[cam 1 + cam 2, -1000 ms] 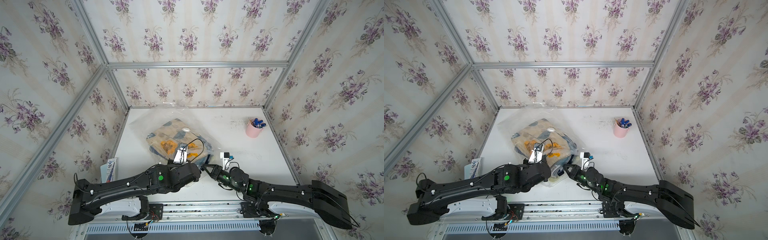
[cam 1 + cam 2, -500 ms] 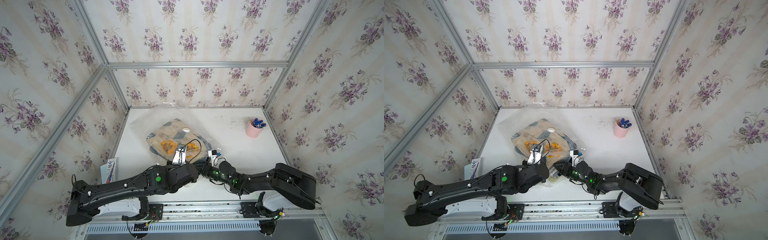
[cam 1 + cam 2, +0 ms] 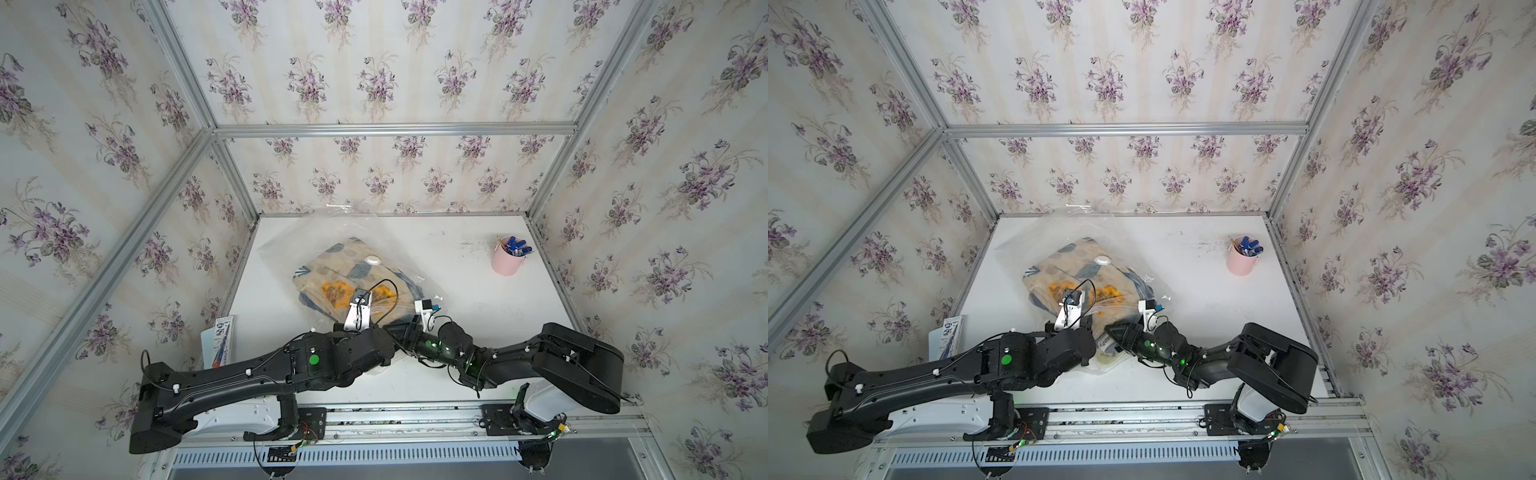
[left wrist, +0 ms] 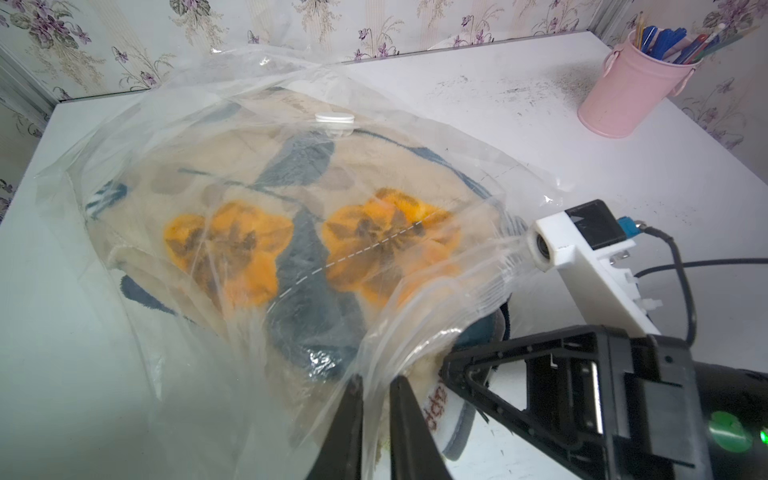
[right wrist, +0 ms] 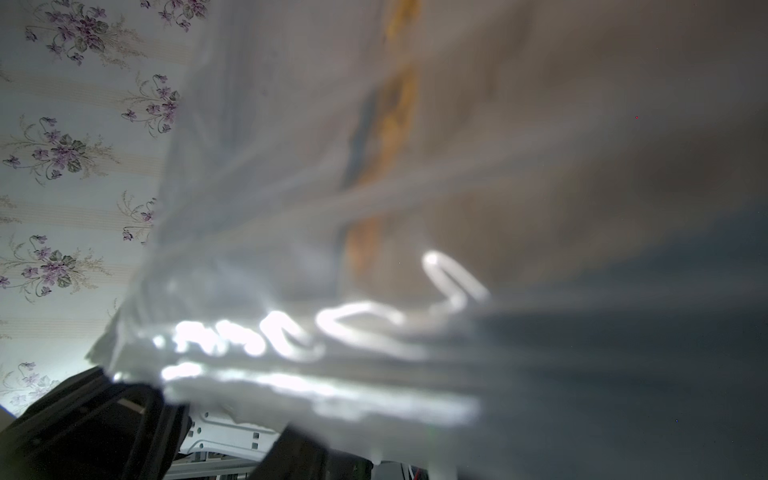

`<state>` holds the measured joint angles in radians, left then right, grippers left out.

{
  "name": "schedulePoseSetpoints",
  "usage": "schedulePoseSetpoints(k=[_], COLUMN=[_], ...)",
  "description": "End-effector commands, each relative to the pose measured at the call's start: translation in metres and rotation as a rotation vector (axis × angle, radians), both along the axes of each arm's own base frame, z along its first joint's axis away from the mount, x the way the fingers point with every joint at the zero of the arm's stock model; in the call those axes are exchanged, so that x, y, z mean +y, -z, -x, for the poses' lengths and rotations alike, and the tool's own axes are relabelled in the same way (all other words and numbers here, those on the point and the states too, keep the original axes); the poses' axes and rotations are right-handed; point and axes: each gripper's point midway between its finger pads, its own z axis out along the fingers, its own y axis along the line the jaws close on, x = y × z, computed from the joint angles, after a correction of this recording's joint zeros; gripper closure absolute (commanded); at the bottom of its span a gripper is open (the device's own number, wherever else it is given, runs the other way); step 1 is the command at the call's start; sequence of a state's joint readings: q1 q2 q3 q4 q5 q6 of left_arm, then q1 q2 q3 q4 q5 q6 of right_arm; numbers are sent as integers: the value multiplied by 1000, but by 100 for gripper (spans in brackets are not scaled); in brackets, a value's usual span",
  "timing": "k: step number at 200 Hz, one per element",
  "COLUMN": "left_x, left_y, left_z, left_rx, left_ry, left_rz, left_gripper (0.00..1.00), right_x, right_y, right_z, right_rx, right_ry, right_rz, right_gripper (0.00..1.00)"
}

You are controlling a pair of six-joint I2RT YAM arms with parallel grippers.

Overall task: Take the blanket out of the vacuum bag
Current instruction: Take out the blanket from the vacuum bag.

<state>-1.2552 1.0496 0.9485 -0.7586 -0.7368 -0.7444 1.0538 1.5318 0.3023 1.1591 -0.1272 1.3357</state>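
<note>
My left gripper (image 4: 376, 380) pinches the vacuum bag's (image 4: 199, 124) edge
Both top views: it lies on the white counter (image 3: 457, 291), floral walls (image 3: 374, 187) around; left wrist: my right gripper (image 4: 453, 368) at the blanket (image 4: 232, 249), spread or not I cannot tell; right wrist: blurred plastic

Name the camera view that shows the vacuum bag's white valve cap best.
Left wrist view: the valve cap appears close and sharp. Both top views show it tiny; the right wrist view is blurred, no cap visible.
</note>
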Motion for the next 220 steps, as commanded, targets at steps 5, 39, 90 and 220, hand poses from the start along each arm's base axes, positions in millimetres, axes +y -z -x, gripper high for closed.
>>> schedulePoseSetpoints(k=[5, 39, 90, 220], left_x=[1, -1, 2, -7], left_y=[-2, 0, 3, 5], left_z=[-2, -3, -2, -4], left_rx=[-18, -30, -36, -38], left_ry=[2, 6, 27, 80], left_rz=[-3, -2, 1, -17], left_gripper=[84, 84, 87, 97], right_x=[-4, -2, -3, -10], right_y=[1, 0, -4, -36], right_z=[7, 6, 3, -7], right_rx=[15, 3, -27, -152], right_ry=[-16, -15, -5, 37], right_rz=[-16, -2, 28, 85], right_gripper=[52, 52, 52, 50])
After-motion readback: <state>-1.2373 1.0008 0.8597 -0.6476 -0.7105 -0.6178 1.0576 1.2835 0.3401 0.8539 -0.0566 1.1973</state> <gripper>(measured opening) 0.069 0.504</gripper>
